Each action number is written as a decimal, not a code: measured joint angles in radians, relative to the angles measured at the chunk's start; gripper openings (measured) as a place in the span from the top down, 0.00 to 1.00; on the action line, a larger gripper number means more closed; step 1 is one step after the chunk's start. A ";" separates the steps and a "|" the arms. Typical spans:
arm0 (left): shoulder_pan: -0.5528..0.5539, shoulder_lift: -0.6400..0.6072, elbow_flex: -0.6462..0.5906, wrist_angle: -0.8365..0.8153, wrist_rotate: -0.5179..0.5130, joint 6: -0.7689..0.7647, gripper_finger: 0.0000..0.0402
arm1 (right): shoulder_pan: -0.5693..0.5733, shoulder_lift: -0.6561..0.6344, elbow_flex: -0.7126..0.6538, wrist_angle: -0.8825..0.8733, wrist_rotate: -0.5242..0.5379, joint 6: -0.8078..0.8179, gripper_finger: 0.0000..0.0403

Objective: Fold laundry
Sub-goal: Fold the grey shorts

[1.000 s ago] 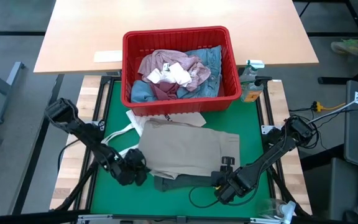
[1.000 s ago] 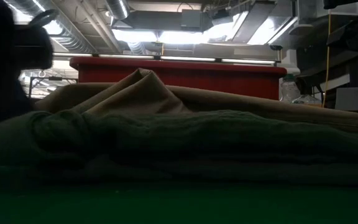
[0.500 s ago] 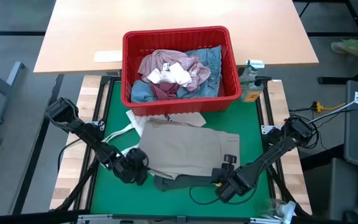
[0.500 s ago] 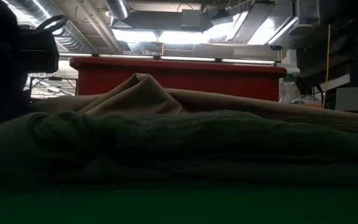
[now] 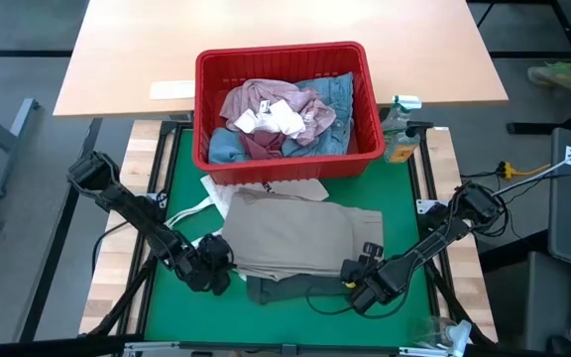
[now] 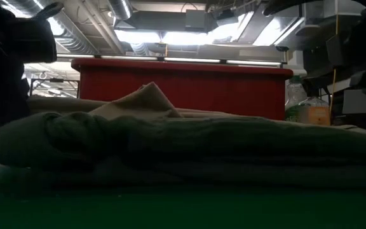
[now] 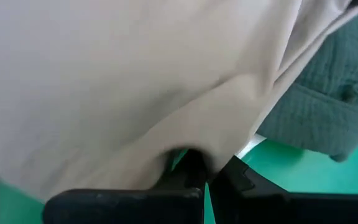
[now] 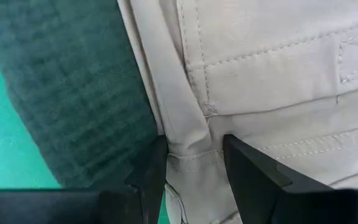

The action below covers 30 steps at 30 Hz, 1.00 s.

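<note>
Beige trousers lie folded on the green mat, on top of a dark green top whose near edge sticks out under them. My left gripper is shut on the trousers' near left edge. My right gripper points down at the trousers' near right corner, open, with one finger on each side of the waistband. More laundry, pink, blue and white, lies in the red basket. In the low view the green top lies in front of the trousers. My left gripper pinches the trousers' near left edge between its two fingers, slanting down from the table's left. The cloth bunches at the fingertips, and the trousers rest on the green top and the mat. My right gripper stands astride the waistband's edge; whether its fingers touch the cloth, I cannot tell.
The red basket stands at the mat's far edge, with a white tote bag between it and the trousers and the bag's strap near my left arm. A spray bottle stands at the far right. A wooden table lies beyond.
My left gripper has shut on the trousers' near left edge. My right gripper has come down onto the trousers' near right corner, rolling a little, and has stayed open. In the low view the raised beige fold has sunk lower.
</note>
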 joint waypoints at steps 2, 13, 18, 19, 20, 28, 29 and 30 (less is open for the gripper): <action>0.001 -0.033 0.000 -0.046 0.010 0.025 1.00 | 0.000 0.001 0.000 0.000 -0.006 0.000 0.59; 0.002 -0.104 0.002 -0.230 0.128 0.186 1.00 | -0.001 0.003 0.001 0.015 -0.014 -0.003 0.59; -0.004 -0.101 -0.009 -0.280 0.165 0.230 0.93 | 0.001 0.004 -0.004 -0.023 -0.035 0.000 0.59; -0.005 -0.099 -0.010 -0.288 0.173 0.231 0.90 | 0.003 0.004 -0.004 -0.032 -0.038 0.000 0.59; -0.003 -0.099 -0.008 -0.280 0.171 0.229 0.87 | 0.003 0.004 0.000 -0.040 -0.038 0.000 0.59; 0.002 -0.102 -0.005 -0.276 0.294 0.123 0.68 | 0.002 0.010 0.073 -0.092 -0.037 -0.011 0.59; 0.001 -0.102 -0.005 -0.271 0.319 0.110 0.68 | 0.002 0.010 0.085 -0.096 -0.037 -0.021 0.59; 0.001 -0.102 -0.005 -0.258 0.347 0.099 0.68 | 0.002 0.010 0.097 -0.098 -0.036 -0.028 0.59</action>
